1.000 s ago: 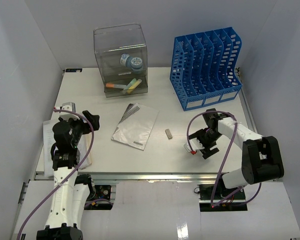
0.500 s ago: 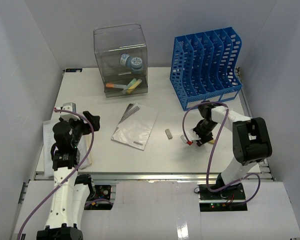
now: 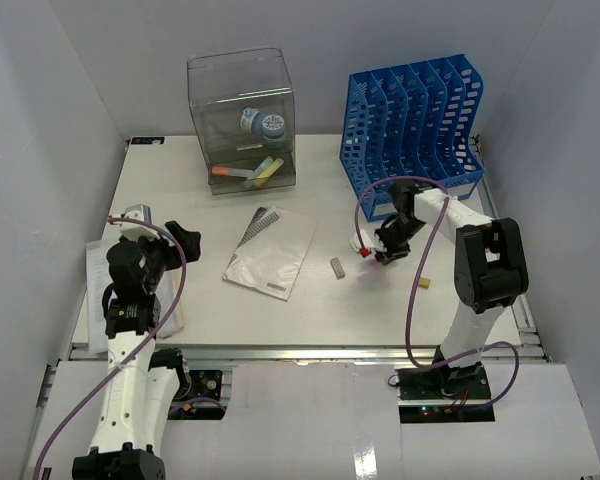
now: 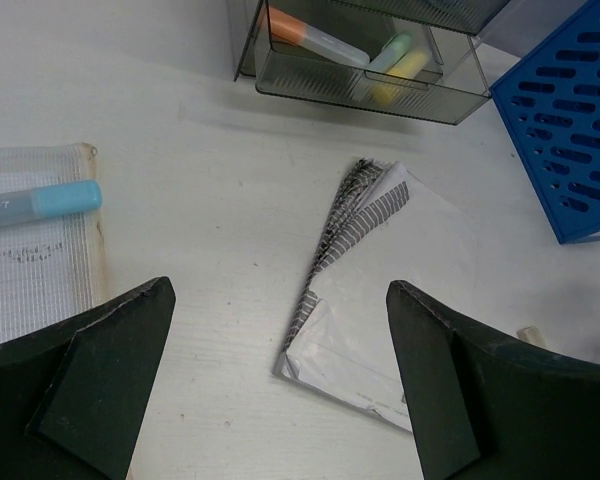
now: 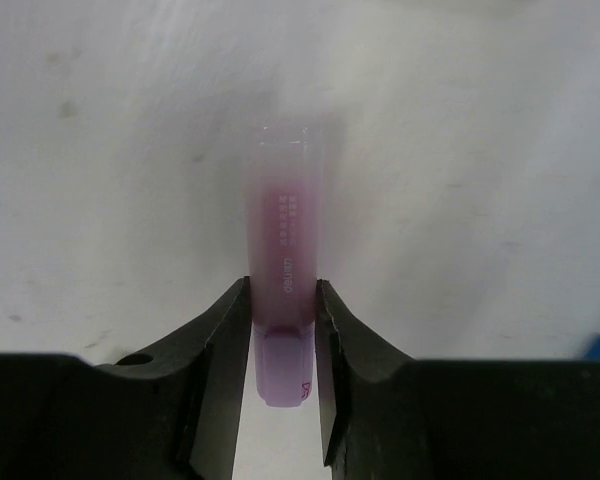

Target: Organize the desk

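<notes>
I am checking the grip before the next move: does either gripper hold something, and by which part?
The right gripper clamps a pink pen near its end nearest the wrist. The left gripper is open and holds nothing.

Blue file rack (image 3: 415, 135) at far right, clear drawer box (image 3: 241, 120) (highlighters inside) at the back, striped booklet (image 3: 271, 252) at centre, small beige block (image 3: 337, 266) near it, pink marker (image 5: 284, 260).
</notes>
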Available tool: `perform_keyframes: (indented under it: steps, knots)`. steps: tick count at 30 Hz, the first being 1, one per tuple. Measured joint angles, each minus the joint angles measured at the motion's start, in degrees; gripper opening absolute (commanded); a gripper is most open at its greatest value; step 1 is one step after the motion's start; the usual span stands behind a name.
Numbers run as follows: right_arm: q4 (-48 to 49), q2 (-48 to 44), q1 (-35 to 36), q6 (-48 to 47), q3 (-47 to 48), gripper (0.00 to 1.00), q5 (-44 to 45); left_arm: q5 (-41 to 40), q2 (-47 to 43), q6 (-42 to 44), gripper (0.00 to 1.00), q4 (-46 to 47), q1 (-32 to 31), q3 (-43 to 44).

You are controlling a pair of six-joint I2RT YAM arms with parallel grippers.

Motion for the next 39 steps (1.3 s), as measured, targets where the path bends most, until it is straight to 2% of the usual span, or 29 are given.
perform_keyframes:
  steps: [3,8,13,16,24,29,33,35,36,37,39]
  knots:
    - [-2.1,3.8,3.9,10.0,11.0,0.08,-1.2,0.0,1.3,-0.6,0.98,-0.2,0.0,0.0]
    - [-1.4,10.8,14.7,26.8,27.1,0.08,0.8,-0.2,2.3,-0.9,0.98,-0.4,0.0,0.1]
    - [1.6,18.1,24.7,37.2,41.1,0.08,8.7,-0.7,2.3,-0.9,0.98,-0.5,0.0,0.2]
    - [8.1,22.0,28.0,40.2,47.6,0.08,14.7,-1.0,2.3,-0.9,0.98,-0.7,0.0,0.2]
    - [32.4,24.4,28.1,44.1,48.6,0.08,28.2,-1.3,2.9,-1.0,0.98,-0.8,0.0,0.3]
    - [45.8,27.8,27.8,44.1,49.8,0.09,33.4,-1.3,3.4,-1.2,0.98,-0.8,0.0,0.5]
    - [52.1,32.2,27.9,42.9,50.7,0.22,35.2,-1.3,3.5,-1.2,0.98,-0.8,0.0,0.5]
    - [53.7,33.8,28.1,42.1,50.7,0.36,35.5,-1.3,3.5,-1.3,0.98,-0.8,0.0,0.5]
    - [54.4,34.6,28.1,41.7,50.6,0.48,35.6,-1.2,3.5,-1.3,0.98,-0.8,0.0,0.5]
    - [55.0,35.3,28.2,41.3,50.6,0.65,35.7,-1.2,3.5,-1.3,0.98,-0.8,0.0,0.5]
    - [56.0,36.0,28.5,40.5,50.3,0.83,35.9,-1.2,3.5,-1.3,0.98,-0.8,0.0,0.5]
